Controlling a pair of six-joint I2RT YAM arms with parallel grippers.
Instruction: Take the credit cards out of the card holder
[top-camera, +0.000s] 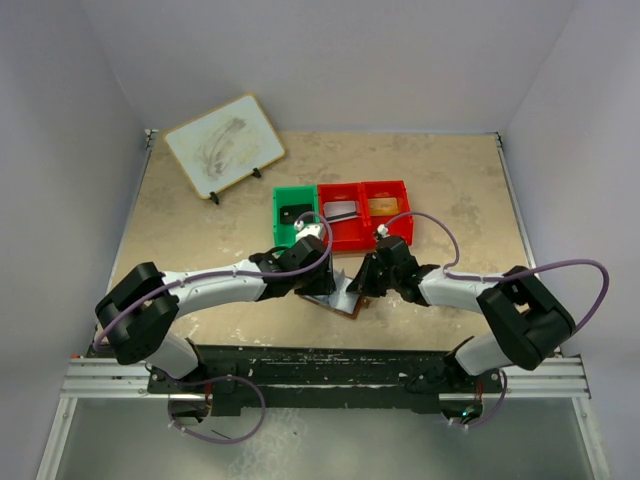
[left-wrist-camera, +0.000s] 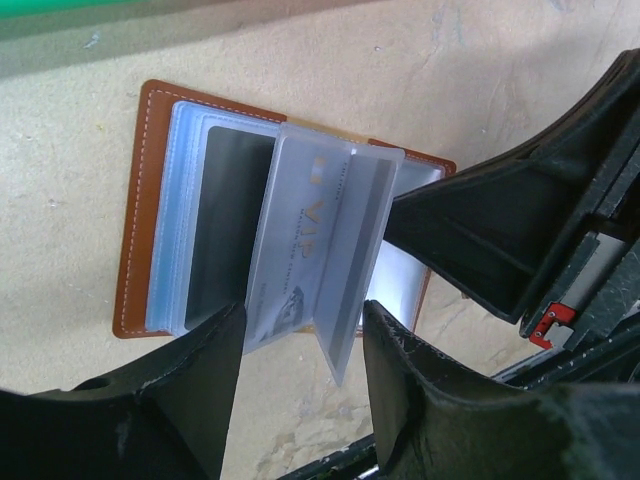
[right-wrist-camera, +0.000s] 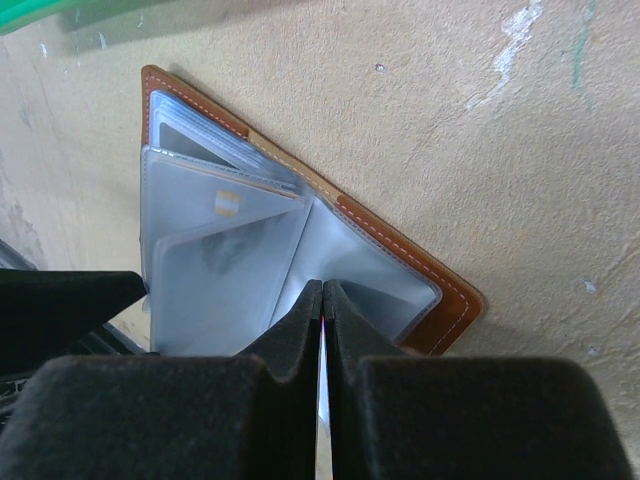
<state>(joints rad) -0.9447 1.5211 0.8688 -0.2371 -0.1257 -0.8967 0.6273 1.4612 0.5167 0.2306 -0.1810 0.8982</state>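
Table (top-camera: 200, 250) first: card holder (top-camera: 345, 297) lies opened flat near the middle of its near edge, leather down, so the sleeves face up for us. Right gripper (right-wrist-camera: 322, 290) has its fingers together on what looks like the thin edge of a clear sleeve (left-wrist-camera: 345, 290). We judge that pins the holder against sliding. Left gripper (left-wrist-camera: 300, 315) sits with fingers apart either side of the raised leaf, no contact we can confirm. VIP card (left-wrist-camera: 305, 225) sits inside that leaf, not yet pulled.
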